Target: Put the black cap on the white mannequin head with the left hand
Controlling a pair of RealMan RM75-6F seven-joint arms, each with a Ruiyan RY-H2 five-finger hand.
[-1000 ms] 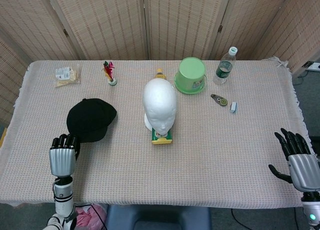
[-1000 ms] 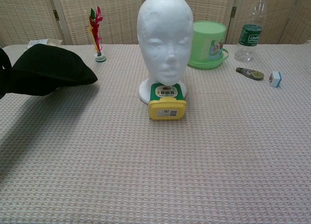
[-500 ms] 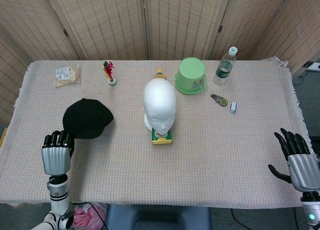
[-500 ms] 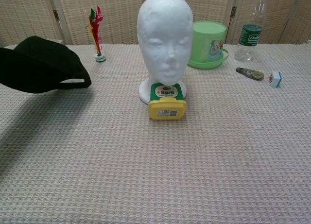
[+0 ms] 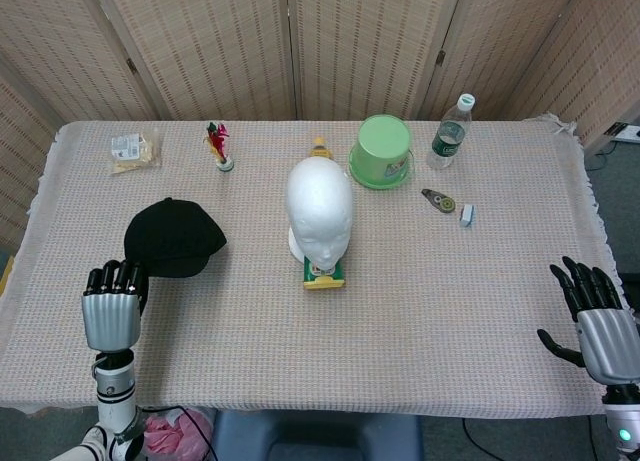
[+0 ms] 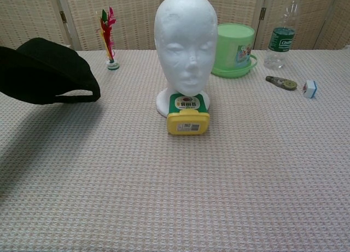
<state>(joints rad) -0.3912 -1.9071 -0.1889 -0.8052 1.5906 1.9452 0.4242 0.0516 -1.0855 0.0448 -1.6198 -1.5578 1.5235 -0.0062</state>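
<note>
Screened lab table (image 5: 420, 311), assorted props

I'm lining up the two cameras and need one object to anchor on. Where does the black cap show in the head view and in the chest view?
Head view: the black cap sits left of centre, just above the left hand.
Chest view: it fills the far left edge, lifted off the table, its shadow below.
Shared landmark: the white mannequin head, to the cap's right in both views.
</note>
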